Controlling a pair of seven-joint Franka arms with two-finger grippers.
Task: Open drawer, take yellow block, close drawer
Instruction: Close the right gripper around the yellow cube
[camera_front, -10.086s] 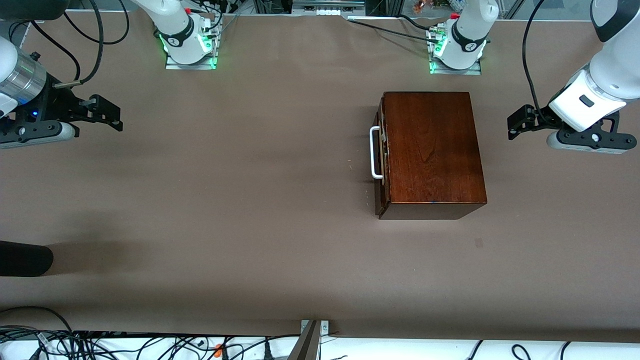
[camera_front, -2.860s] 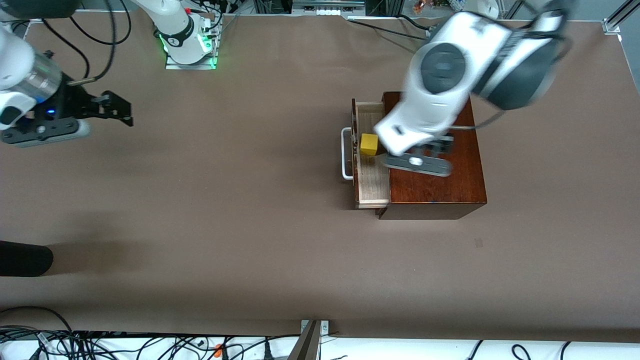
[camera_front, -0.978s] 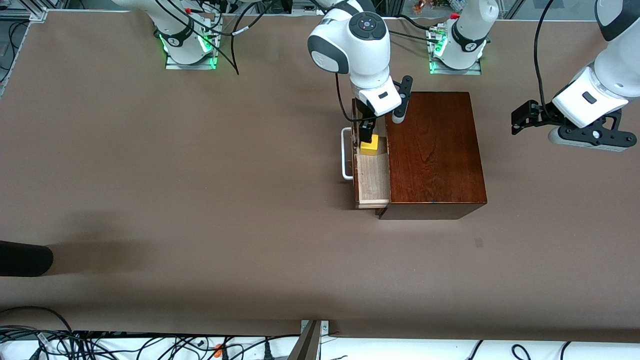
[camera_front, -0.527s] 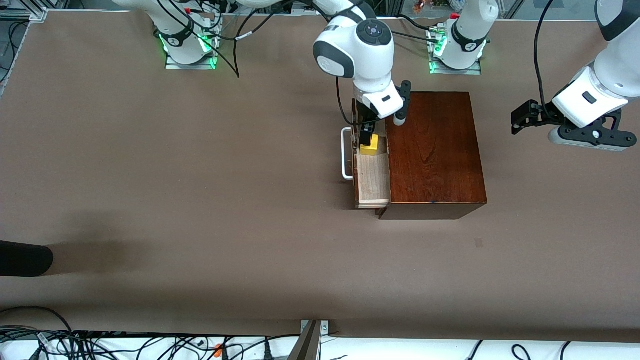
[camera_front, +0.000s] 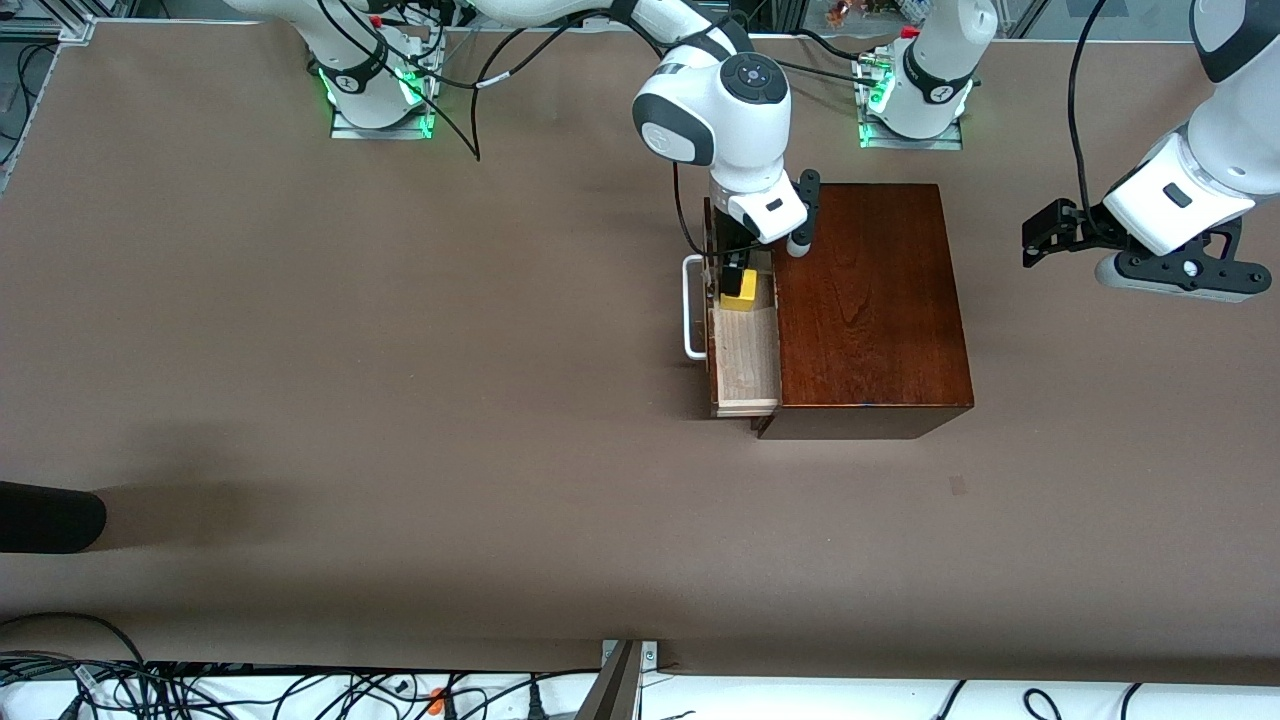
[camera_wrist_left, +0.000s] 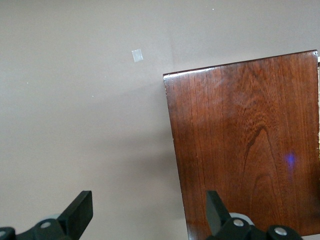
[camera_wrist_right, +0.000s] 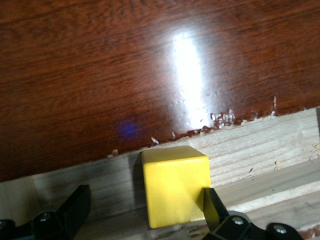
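The dark reddish-brown wooden box (camera_front: 865, 300) stands toward the left arm's end of the table. Its drawer (camera_front: 745, 365) is pulled out, with the white handle (camera_front: 690, 310) and pale interior showing. The yellow block (camera_front: 741, 290) sits inside the drawer (camera_wrist_right: 260, 150). My right gripper (camera_front: 738, 278) is down in the drawer and open, its fingers on either side of the yellow block (camera_wrist_right: 175, 185). One finger is close against the block, the other stands well apart. My left gripper (camera_front: 1035, 245) waits open in the air beside the box (camera_wrist_left: 245, 140).
A small pale mark (camera_front: 958, 486) lies on the brown table nearer the front camera than the box. A dark rounded object (camera_front: 50, 517) reaches in at the right arm's end. Cables (camera_front: 200, 685) run along the front edge.
The drawer, shut at first, now stands pulled out and the left arm has withdrawn. Over the last second my right gripper has sunk a little lower around the yellow block.
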